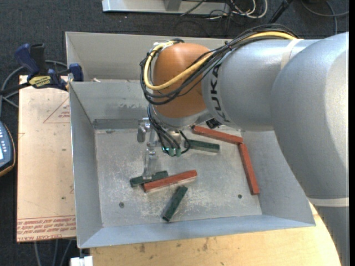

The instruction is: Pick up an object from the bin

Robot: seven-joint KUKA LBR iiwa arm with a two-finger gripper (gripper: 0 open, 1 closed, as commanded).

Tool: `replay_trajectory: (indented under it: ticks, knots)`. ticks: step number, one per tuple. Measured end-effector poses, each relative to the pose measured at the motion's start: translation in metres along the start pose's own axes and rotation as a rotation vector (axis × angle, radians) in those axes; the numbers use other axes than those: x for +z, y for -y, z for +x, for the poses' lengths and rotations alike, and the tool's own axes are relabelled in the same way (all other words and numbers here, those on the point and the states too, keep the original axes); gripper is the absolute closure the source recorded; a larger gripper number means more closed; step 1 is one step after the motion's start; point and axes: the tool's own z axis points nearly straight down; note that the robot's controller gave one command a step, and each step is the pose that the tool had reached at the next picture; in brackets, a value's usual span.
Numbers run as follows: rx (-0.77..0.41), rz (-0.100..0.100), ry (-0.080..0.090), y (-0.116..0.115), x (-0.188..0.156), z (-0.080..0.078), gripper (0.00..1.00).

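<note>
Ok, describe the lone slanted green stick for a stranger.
Find the grey metal bin's lower wall. Just above it, under the long red bar, lies a short dark green stick, slanted. Unlike the green piece at that bar's left end, it touches nothing.

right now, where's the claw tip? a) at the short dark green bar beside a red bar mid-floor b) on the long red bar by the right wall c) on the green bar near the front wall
a: the claw reaches down to the short dark green flat bar, which lies by the left end of a red flat bar in the middle of the grey metal bin.
</note>
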Motion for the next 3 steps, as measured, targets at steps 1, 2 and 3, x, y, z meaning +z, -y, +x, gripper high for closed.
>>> replay_trajectory:
  ticks: [1, 2, 3]
  knots:
    - [-0.085, 0.002, -0.003, 0.022, 0.078, 0.047, 0.00]
    - [-0.084, -0.001, 0.008, 0.020, 0.073, 0.043, 1.00]
    - [-0.030, -0.003, 0.019, 0.030, -0.054, 0.023, 1.00]
